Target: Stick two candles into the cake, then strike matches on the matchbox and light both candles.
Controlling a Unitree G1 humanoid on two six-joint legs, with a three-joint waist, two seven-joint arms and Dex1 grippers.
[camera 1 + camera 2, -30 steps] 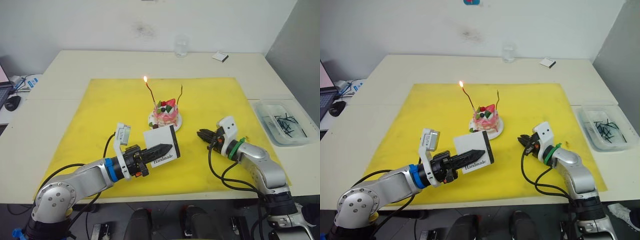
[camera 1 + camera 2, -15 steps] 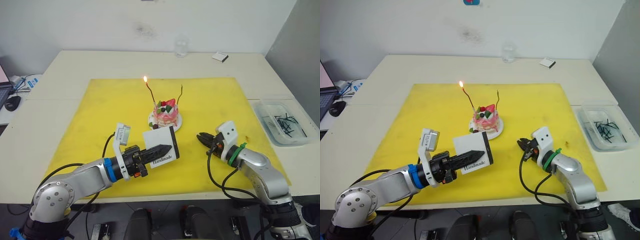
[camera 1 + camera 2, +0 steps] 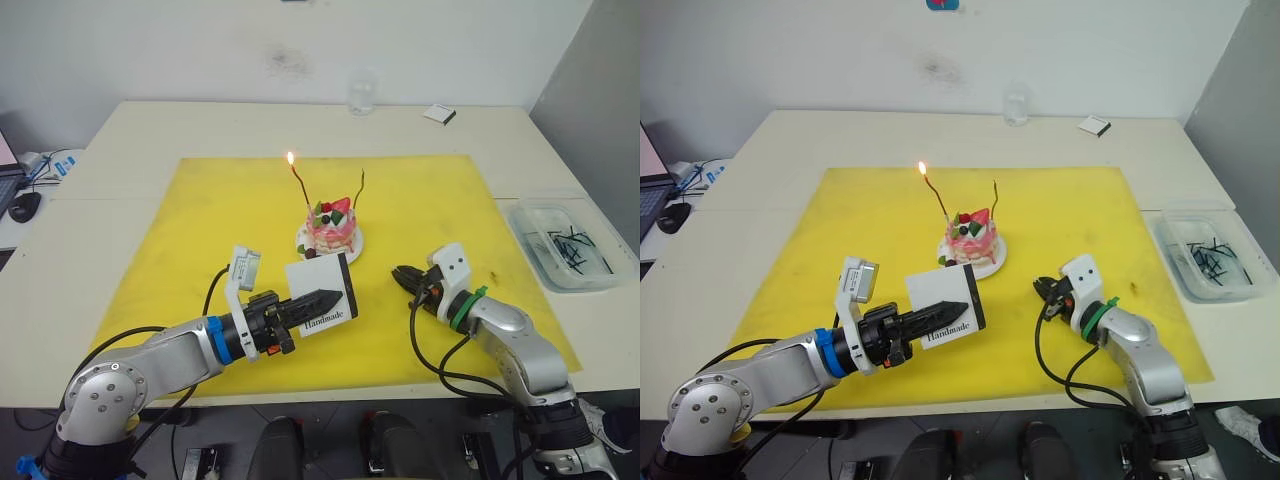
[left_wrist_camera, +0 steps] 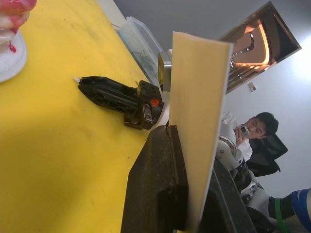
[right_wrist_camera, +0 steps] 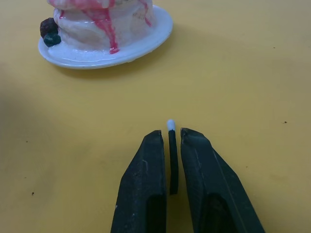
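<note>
The pink cake stands on its white plate in the middle of the yellow mat. Two candles are stuck in it: the left candle burns with a small flame, the right candle is unlit. My left gripper is shut on the white "Handmade" matchbox, held upright in front of the cake. My right gripper hovers low over the mat to the right of the matchbox, shut on a dark match whose white tip pokes out toward the cake.
A clear tray with several dark matches sits off the mat at the right. A glass and a small white-and-dark box stand at the table's far edge. A seated person appears in the left wrist view.
My right gripper with the match has crept slightly left toward the matchbox. The left gripper and matchbox have hardly moved. The left candle still burns.
</note>
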